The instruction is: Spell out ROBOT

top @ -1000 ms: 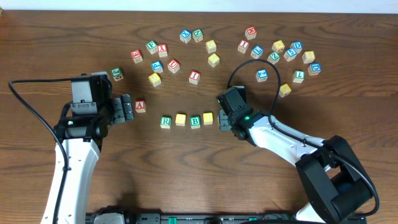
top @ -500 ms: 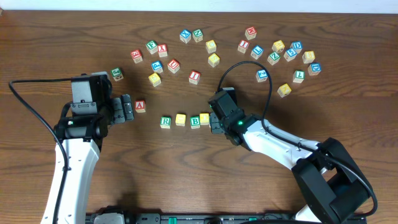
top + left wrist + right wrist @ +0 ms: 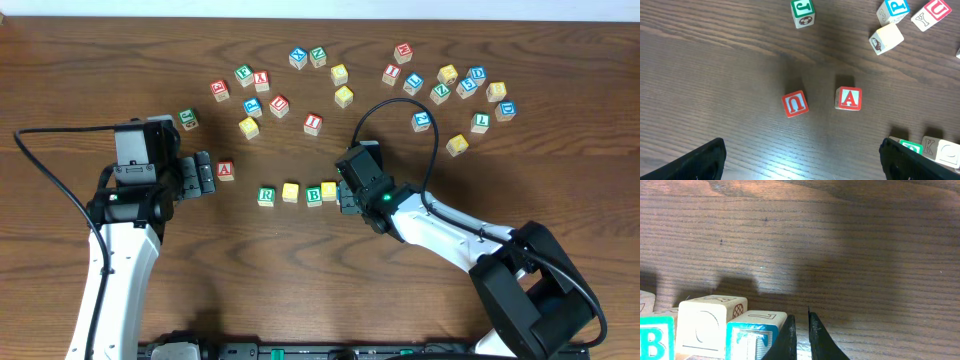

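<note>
On the table lies a row of cubes: the green R (image 3: 266,196), a plain yellow cube (image 3: 290,192), the green B (image 3: 314,195) and a second yellow cube (image 3: 329,191). My right gripper (image 3: 344,197) sits at the row's right end, shut with nothing between its fingers. In the right wrist view the blue T cube (image 3: 754,335) lies against the left finger (image 3: 788,339), beside a cube with an O outline (image 3: 710,324) and the B (image 3: 655,339). The right gripper covers the T in the overhead view. Left of the row, my left gripper (image 3: 205,176) stands open and empty.
A red A cube (image 3: 225,170) lies just ahead of the left gripper, with a red U cube (image 3: 795,104) near it in the left wrist view. Several loose letter cubes (image 3: 340,74) are scattered across the far half of the table. The right arm's cable (image 3: 400,103) loops above it.
The right gripper slid left, and the right-hand yellow cube moved up against the B. Nothing has moved in the last half second. The left arm stayed still.
</note>
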`<move>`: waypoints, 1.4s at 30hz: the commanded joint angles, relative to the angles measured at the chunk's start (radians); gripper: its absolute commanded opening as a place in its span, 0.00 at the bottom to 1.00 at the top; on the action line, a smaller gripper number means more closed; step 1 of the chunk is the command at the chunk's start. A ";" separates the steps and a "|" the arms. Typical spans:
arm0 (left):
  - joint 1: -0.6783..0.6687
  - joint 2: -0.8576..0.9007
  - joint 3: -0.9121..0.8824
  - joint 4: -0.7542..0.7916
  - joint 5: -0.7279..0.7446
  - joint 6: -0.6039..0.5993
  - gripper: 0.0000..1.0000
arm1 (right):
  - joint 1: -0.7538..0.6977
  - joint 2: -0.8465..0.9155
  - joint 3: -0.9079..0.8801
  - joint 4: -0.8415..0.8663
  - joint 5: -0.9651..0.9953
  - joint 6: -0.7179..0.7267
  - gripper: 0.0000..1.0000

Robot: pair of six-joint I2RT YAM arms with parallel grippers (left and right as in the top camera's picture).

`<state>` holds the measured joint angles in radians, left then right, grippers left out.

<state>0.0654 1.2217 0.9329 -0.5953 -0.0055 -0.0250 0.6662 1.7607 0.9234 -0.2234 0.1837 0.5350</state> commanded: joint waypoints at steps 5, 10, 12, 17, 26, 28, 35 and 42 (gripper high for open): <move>0.003 0.000 0.029 -0.002 -0.002 0.004 0.96 | 0.003 0.007 0.010 0.005 -0.033 0.029 0.04; 0.003 0.000 0.029 -0.002 -0.002 0.004 0.96 | 0.003 0.007 0.010 0.028 -0.061 0.030 0.04; 0.003 0.000 0.029 -0.002 -0.002 0.004 0.96 | 0.005 0.007 0.010 0.031 -0.067 0.034 0.04; 0.003 0.000 0.029 -0.002 -0.002 0.004 0.96 | 0.020 0.007 0.010 0.034 -0.066 0.034 0.04; 0.003 0.000 0.029 -0.002 -0.002 0.004 0.96 | 0.039 0.007 0.010 0.044 -0.061 0.033 0.04; 0.003 0.000 0.029 -0.002 -0.002 0.004 0.96 | 0.039 0.007 0.010 0.044 -0.055 0.033 0.04; 0.003 0.000 0.029 -0.002 -0.002 0.004 0.96 | 0.036 0.007 0.010 0.019 0.042 0.033 0.06; 0.003 0.000 0.029 -0.002 -0.002 0.004 0.96 | -0.034 0.007 0.010 0.015 0.080 0.006 0.04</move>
<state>0.0654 1.2217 0.9329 -0.5953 -0.0055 -0.0254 0.6735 1.7607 0.9234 -0.2085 0.2138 0.5510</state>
